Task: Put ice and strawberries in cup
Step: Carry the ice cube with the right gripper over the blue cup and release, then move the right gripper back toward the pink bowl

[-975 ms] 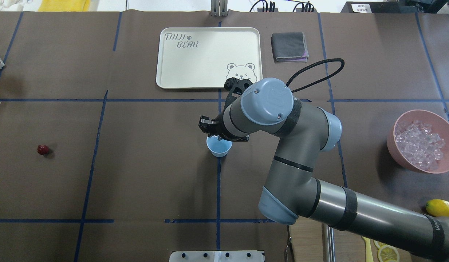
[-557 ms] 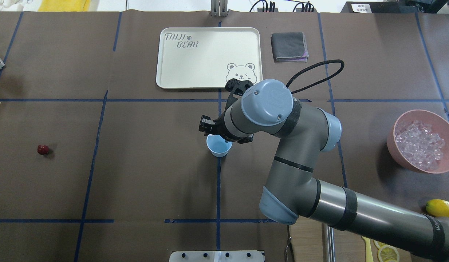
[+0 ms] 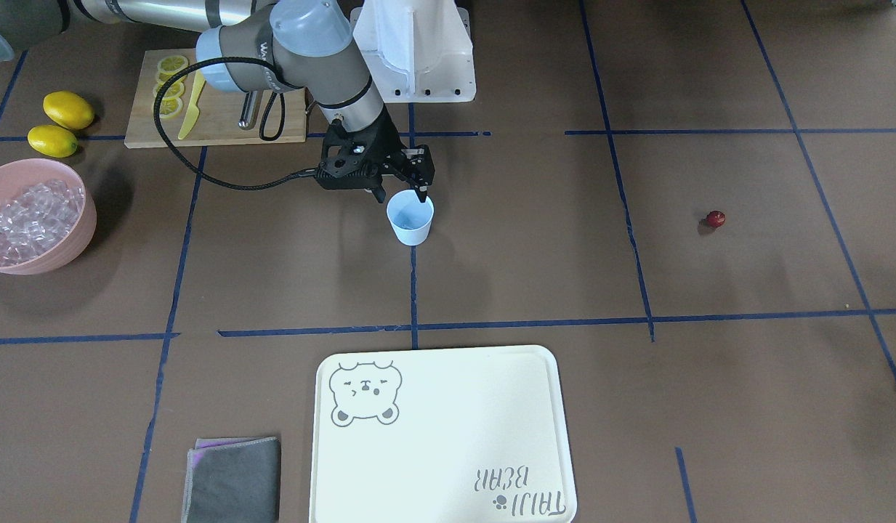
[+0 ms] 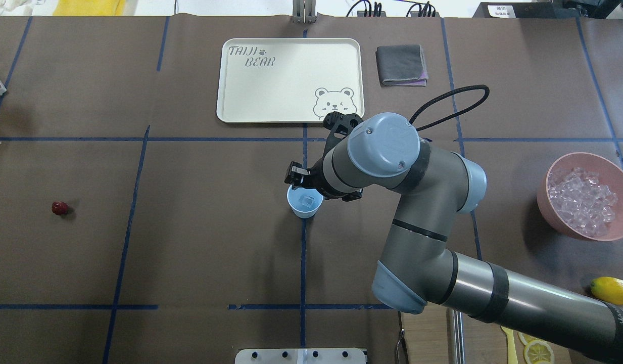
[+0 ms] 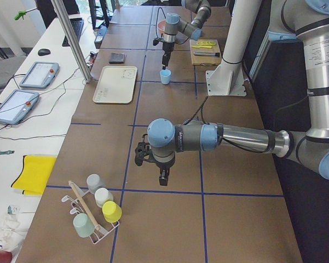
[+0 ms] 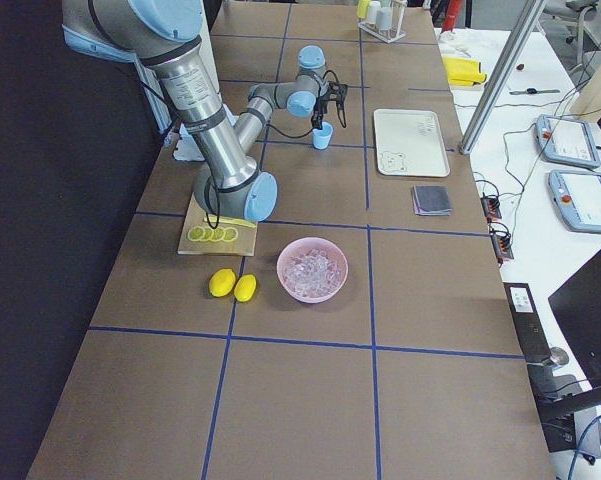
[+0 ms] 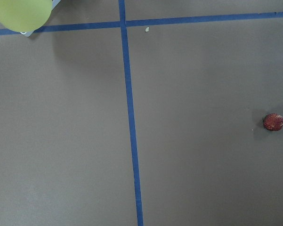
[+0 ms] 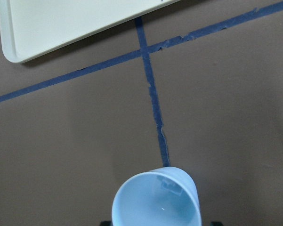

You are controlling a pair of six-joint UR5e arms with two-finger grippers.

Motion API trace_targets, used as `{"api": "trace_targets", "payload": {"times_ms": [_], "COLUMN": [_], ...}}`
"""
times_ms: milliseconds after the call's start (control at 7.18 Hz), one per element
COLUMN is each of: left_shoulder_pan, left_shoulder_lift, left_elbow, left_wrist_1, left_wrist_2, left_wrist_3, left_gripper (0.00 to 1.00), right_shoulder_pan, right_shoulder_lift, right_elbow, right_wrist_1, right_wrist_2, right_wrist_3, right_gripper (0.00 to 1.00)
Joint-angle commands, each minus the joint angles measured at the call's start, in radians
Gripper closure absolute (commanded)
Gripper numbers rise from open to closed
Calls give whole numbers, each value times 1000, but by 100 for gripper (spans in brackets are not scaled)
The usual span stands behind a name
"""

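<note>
The pale-blue cup (image 4: 312,210) stands at the table's middle and also shows in the front view (image 3: 410,224) and the right wrist view (image 8: 132,207). One clear ice cube (image 4: 306,200) lies inside it. My right gripper (image 3: 400,193) hangs just above the cup's rim, open and empty. The rest of the ice (image 4: 584,202) is heaped in the pink bowl (image 4: 548,215) at the far right. The dark-red strawberry (image 4: 60,208) lies alone at the far left and shows in the left wrist view (image 7: 273,122). My left gripper (image 5: 163,178) shows only in the exterior left view; I cannot tell whether it is open.
A white bear tray (image 4: 286,81) and a folded grey cloth (image 4: 401,64) lie beyond the cup. Two lemons (image 3: 68,109) and a cutting board (image 3: 273,123) with lemon slices and a yellow knife sit by my base. A rack of cups (image 5: 96,211) stands at the left end.
My right arm has shifted slightly right over the cup. An ice cube now lies in the cup, which looked empty before.
</note>
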Motion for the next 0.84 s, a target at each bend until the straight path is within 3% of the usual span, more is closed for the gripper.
{"api": "trace_targets", "payload": {"times_ms": [0, 279, 696], "left_shoulder_pan": [0, 0, 0], "left_shoulder_lift": [0, 0, 0], "left_elbow": [-3, 0, 1], "left_wrist_1": [0, 0, 0], "left_wrist_2": [-1, -1, -1], "left_wrist_3": [0, -2, -2], "left_gripper": [0, 0, 0], "right_shoulder_pan": [54, 219, 474], "right_shoulder_lift": [-97, -281, -605], "right_elbow": [102, 196, 297], "right_wrist_1": [-2, -2, 7], "right_wrist_2": [29, 171, 343], "right_wrist_3": [-6, -159, -606], "right_gripper": [25, 26, 26]}}
